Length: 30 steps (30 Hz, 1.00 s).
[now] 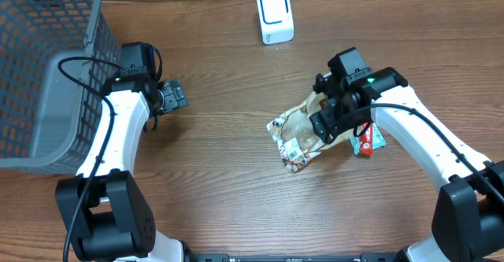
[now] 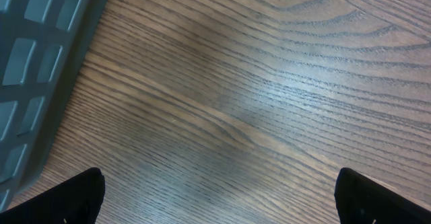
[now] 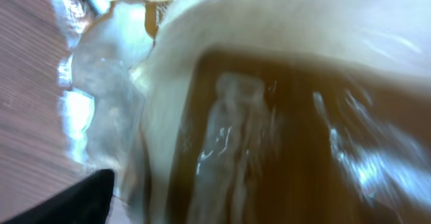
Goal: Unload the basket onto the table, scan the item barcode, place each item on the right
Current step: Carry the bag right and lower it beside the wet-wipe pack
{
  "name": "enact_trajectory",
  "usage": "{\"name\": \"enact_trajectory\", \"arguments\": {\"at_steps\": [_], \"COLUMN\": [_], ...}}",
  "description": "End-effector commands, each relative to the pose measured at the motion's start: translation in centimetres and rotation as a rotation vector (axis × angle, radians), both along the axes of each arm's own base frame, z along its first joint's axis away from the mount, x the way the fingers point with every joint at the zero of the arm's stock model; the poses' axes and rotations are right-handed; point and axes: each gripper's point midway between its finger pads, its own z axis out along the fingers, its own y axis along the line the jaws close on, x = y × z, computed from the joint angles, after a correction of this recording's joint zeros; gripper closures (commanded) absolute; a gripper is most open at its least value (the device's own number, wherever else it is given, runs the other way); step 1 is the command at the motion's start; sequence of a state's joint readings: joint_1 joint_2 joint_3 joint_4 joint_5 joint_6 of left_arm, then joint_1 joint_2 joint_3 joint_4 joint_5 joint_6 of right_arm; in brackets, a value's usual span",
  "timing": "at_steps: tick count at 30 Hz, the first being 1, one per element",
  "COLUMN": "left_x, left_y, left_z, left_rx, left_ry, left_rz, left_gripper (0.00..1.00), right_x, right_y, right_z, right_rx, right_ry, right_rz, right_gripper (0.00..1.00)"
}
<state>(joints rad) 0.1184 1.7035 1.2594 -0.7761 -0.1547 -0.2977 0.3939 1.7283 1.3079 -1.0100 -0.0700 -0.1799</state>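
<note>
1. Overhead view: wood-grain table (image 1: 220,175) w/ two arms entering from the bottom edge, one at lower left, one at lower right.
2. Snack bag (image 1: 293,140): crinkled, beige-brown w/ clear patches. It is right of centre, its upper-right end raised off the table, long axis running lower left to upper right.
3. Right gripper (image 1: 326,123): sits over the bag's upper-right end, touching or nearly so; the overhead view doesn't resolve which.
4. Right wrist view: the bag (image 3: 269,103) fills nearly the whole frame, blurred & v. close to the lens. One dark fingertip (image 3: 81,200) shows at lower left; the other is out of frame. Jaws spread wide; whether the bag is gripped: cannot tell.
5. Left gripper (image 1: 172,97): left of centre, over bare wood, just right of the basket & well apart from the bag.
6. Left wrist view: the two dark tips sit in the bottom corners, i.e. jaws spread wide, w/ nothing btwn them but tabletop.
7. Grey mesh basket (image 1: 39,73): upper left of the overhead view; its wall (image 2: 34,69) runs down the left edge of the left wrist view.
8. White scanner (image 1: 276,16): upright at top centre, well apart from the bag.
9. Small red-and-teal packet (image 1: 368,142): on the table just right of the bag, partly under the right arm.
</note>
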Motion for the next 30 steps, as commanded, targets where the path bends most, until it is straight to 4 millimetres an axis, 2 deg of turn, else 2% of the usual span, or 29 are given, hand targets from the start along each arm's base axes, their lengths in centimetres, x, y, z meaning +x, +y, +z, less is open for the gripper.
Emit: {"name": "enact_trajectory", "arguments": {"at_steps": [1,6,13,30], "left_x": [0.5,0.5,0.5,0.5], "left_y": [0.2,0.2,0.2,0.2], "left_z": [1.5,1.5,1.5,1.5], "left_rx": [0.009,0.008,0.009,0.009], "left_ry": [-0.046,-0.046,-0.046,-0.046], "left_rz": [0.019,0.019,0.019,0.019], "left_gripper": [0.0,0.0,0.0,0.0], "right_x": [1.3,2.9,3.5,3.3], "right_y": [-1.7,-2.4,-2.9,-3.0], "right_z": [0.1,1.1,1.2,1.2], "right_rx": [-0.089,-0.126,-0.098,-0.102], "right_ry": [-0.062,-0.127,-0.135,-0.127], "right_rz": [-0.033,-0.106,-0.292,-0.296], "right_gripper": [0.0,0.0,0.0,0.0]}}
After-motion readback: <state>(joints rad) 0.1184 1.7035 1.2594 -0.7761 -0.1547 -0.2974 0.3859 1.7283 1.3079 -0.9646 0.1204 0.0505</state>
